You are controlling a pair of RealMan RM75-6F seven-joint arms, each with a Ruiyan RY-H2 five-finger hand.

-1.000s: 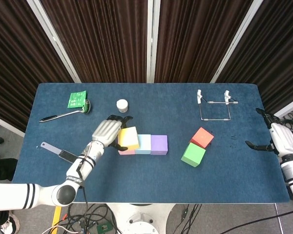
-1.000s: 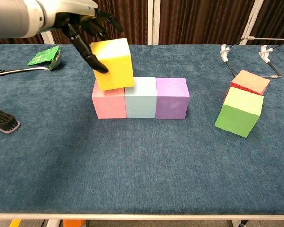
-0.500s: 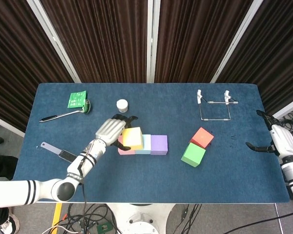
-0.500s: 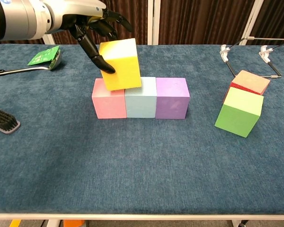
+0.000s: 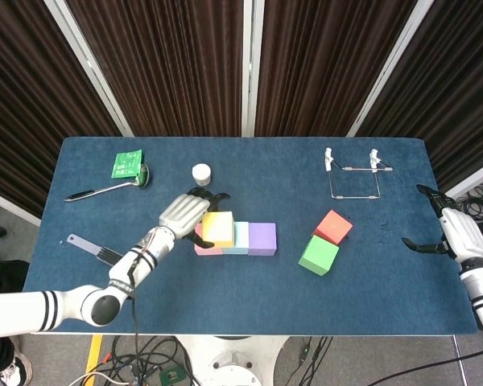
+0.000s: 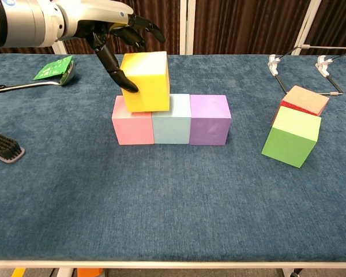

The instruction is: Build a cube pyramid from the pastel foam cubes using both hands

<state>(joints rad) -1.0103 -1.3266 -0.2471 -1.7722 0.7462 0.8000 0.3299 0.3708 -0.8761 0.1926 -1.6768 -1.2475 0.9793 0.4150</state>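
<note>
Landmark: the blue cube (image 6: 171, 118), middle of a three-cube row on the table (image 6: 161, 196).
Pink cube (image 6: 132, 122): touching the blue cube's left face.
Purple cube (image 6: 210, 119): touching the blue cube's right face.
Yellow cube (image 6: 145, 81): on top of the row, sitting over the seam between the pink and blue cubes.
Your left hand (image 6: 112, 23): grasping the yellow cube, one dark finger (image 6: 116, 72) pressed to its front face, the others behind it.
Your right hand (image 5: 451, 229): far right of the blue cube, at the table's edge, released, fingers spread and holding nothing.
Green cube (image 6: 292, 137): well right of the blue cube, tilted, against the red one.
Red cube (image 6: 304, 99): just behind the green cube.
Wire stand (image 5: 352, 175): behind and right of the blue cube.
Spoon (image 5: 109, 189), green packet (image 5: 127, 164): far left, behind.
Brush (image 6: 4, 145): left of the pink cube.
</note>
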